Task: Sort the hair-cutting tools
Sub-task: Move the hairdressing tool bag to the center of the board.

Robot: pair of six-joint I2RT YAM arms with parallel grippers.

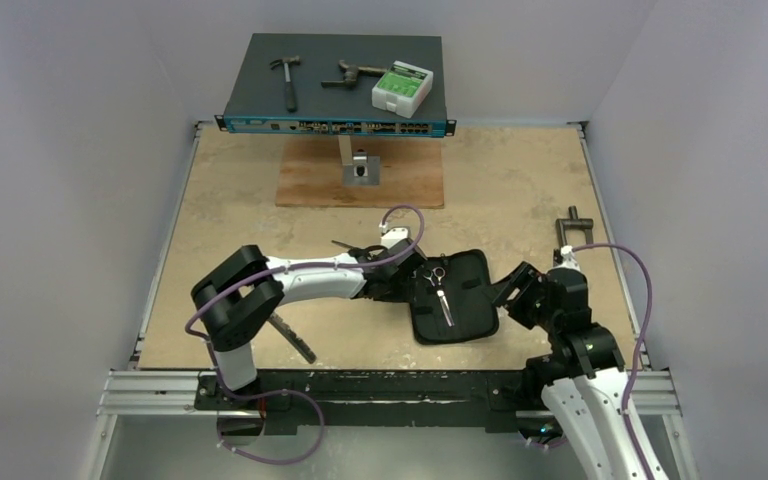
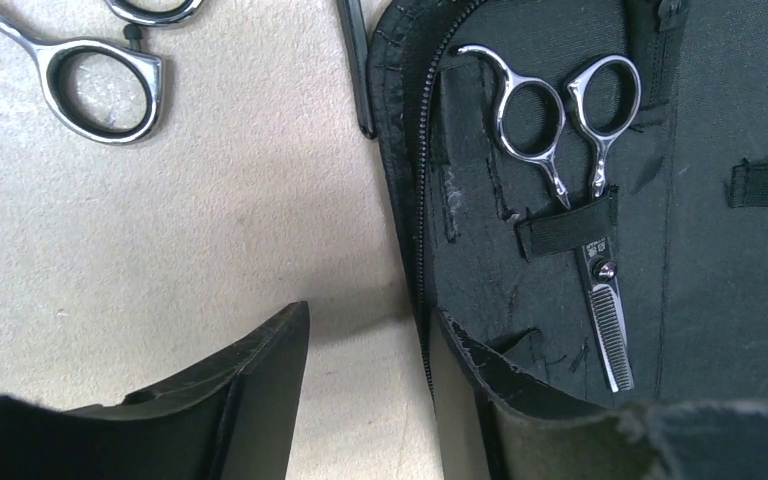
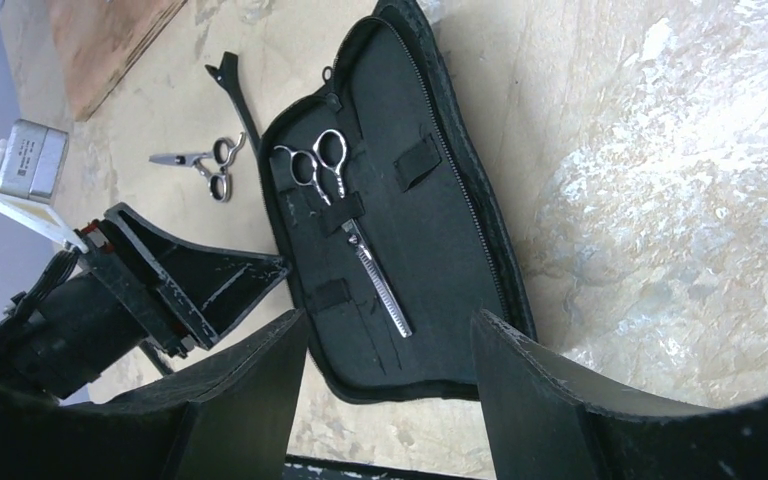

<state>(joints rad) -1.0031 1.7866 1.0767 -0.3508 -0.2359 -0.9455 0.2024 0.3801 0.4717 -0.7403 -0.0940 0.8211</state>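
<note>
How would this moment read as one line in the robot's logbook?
case: open | strapped scissors: in case | second scissors: on table beside it | left gripper: open, astride case edge | right gripper: open, empty

Tan table point(image 1: 500, 180), grey walls around it. Dark network switch point(image 1: 335, 126) raised at 12 o'clock, on a metal post point(image 1: 360, 168). The post stands on a wooden board point(image 1: 310, 180) lying flat on the table. On the switch top: hammer point(image 1: 287, 85) toward 9 o'clock, rusty tool point(image 1: 352, 74) in the middle, green-and-white box point(image 1: 401, 87) toward 3 o'clock, just beside the rusty tool. Grey T-bar point(image 1: 572, 228) at 3 o'clock on the table, near the edge. Aluminium rail point(image 1: 160, 385) along the 6 o'clock edge.
</note>
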